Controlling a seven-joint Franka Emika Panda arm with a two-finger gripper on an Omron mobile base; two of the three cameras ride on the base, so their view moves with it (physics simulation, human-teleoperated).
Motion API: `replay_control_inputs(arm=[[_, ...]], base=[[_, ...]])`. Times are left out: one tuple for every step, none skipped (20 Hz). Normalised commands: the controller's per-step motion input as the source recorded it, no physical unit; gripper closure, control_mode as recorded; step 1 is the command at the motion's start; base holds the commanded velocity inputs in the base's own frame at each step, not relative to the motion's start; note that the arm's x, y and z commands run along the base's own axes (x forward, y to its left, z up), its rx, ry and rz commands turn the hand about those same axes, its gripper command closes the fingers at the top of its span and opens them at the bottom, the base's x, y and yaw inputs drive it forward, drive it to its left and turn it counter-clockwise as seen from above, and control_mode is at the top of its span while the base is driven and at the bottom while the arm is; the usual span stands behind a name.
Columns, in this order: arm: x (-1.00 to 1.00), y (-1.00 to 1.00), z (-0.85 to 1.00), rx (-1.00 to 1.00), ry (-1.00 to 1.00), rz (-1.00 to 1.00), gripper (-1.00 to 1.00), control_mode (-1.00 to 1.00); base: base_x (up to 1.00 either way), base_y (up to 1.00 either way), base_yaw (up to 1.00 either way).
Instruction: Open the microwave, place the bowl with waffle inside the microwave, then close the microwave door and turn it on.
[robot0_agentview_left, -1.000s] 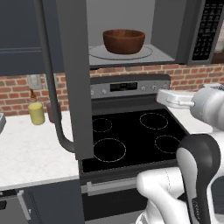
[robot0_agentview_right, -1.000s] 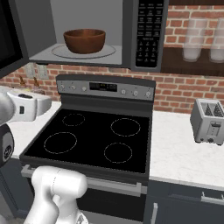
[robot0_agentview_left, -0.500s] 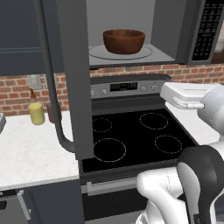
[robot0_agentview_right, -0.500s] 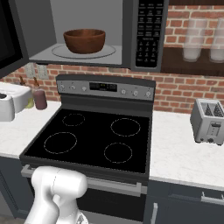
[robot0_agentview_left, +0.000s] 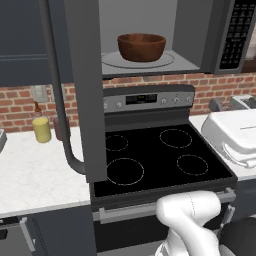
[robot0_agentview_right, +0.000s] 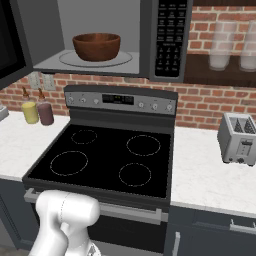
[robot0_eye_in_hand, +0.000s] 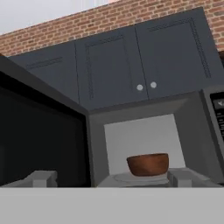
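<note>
**Bowl loaded, door left open**

The gripper (robot0_eye_in_hand: 112, 181) is seen with fingers spread wide, grasping nothing, aimed up at the microwave (robot0_agentview_right: 150, 40). The door (robot0_agentview_left: 82, 90) is swung open. Farther in, the bowl (robot0_agentview_left: 141, 47) is set on the turntable (robot0_agentview_right: 127, 58). Closing and starting remain. The waffle is hidden by the rim.
</note>
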Motion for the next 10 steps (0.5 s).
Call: replay_control_inputs(arm=[[-0.71, 0.33, 0.0, 0.0, -0.27, 0.0, -1.0, -1.0], [-0.69, 0.45, 0.0, -0.03, -0.26, 0.0, -1.0, -1.0], [-0.73, 0.58, 0.0, -0.05, -0.27, 0.0, -1.0, -1.0], [-0.74, 0.63, 0.0, -0.07, -0.26, 0.0, -1.0, -1.0], [-0.71, 0.65, 0.0, -0.07, -0.26, 0.0, -1.0, -1.0], [-0.71, 0.68, 0.0, -0.07, -0.26, 0.0, -1.0, -1.0], [-0.66, 0.7, 0.0, -0.07, -0.25, 0.0, -1.0, -1.0], [-0.64, 0.68, 0.0, -0.07, -0.24, 0.0, -1.0, -1.0], [-0.61, 0.7, 0.0, -0.07, -0.24, 0.0, -1.0, -1.0], [-0.58, 0.71, 0.0, -0.07, -0.22, 0.0, -1.0, -1.0]], base=[[0.0, 0.0, 0.0], [0.0, 0.0, 0.0], [0.0, 0.0, 0.0], [0.0, 0.0, 0.0], [0.0, 0.0, 0.0], [0.0, 0.0, 0.0], [0.0, 0.0, 0.0], [0.0, 0.0, 0.0], [0.0, 0.0, 0.0], [0.0, 0.0, 0.0]])
